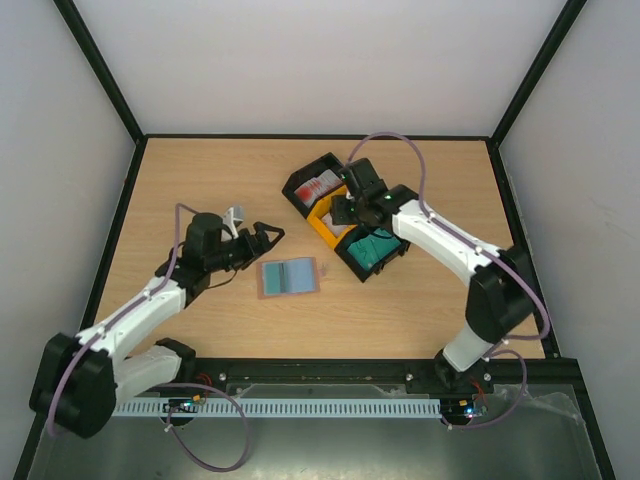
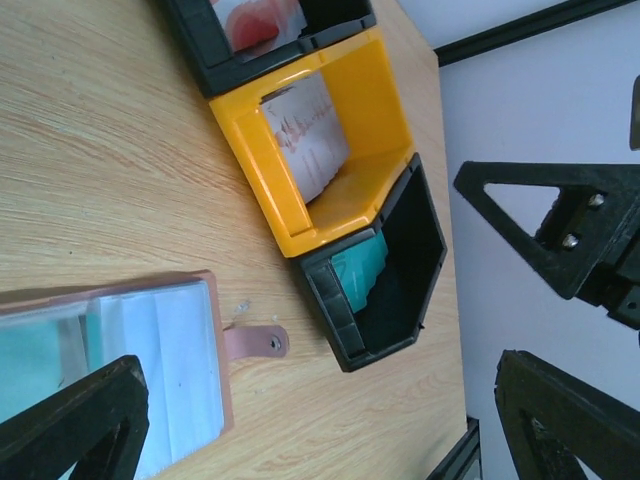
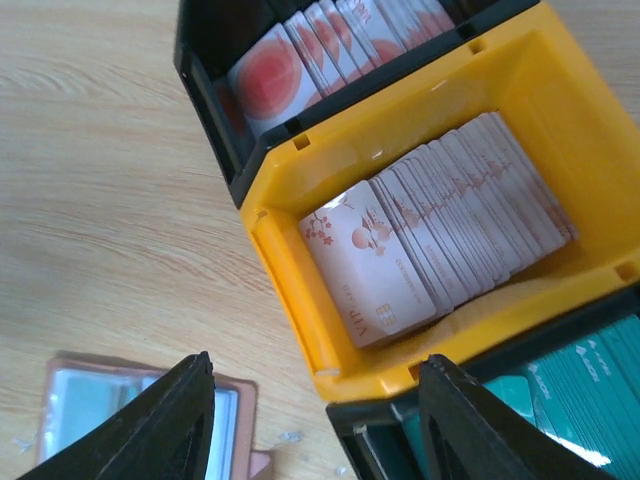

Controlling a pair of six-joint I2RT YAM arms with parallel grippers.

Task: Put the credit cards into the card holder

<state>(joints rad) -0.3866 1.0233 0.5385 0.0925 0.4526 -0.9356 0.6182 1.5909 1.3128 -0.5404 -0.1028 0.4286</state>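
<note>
The card holder (image 1: 289, 277) lies open mid-bench (image 1: 200, 180). At its 1 o'clock the credit cards (image 3: 430, 250) stand packed in three adjoining trays (image 1: 300, 196). The right end effector (image 3: 318, 360) hovers over the orange one, jaws apart, empty. At 10 o'clock the left end effector (image 1: 252, 228) is spread wide, empty. Wood runs to a black frame; the walls are white.

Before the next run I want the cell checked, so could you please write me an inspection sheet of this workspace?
Surface: light wooden table.
Job's things: card holder lies open, flat; credit cards fill three trays.
Clutter: nothing seen.
Claws: left claw open, empty, near the card holder; right claw open above the orange tray.
Cables: purple cable loops along each arm.
Surroundings: white walls, black frame.
</note>
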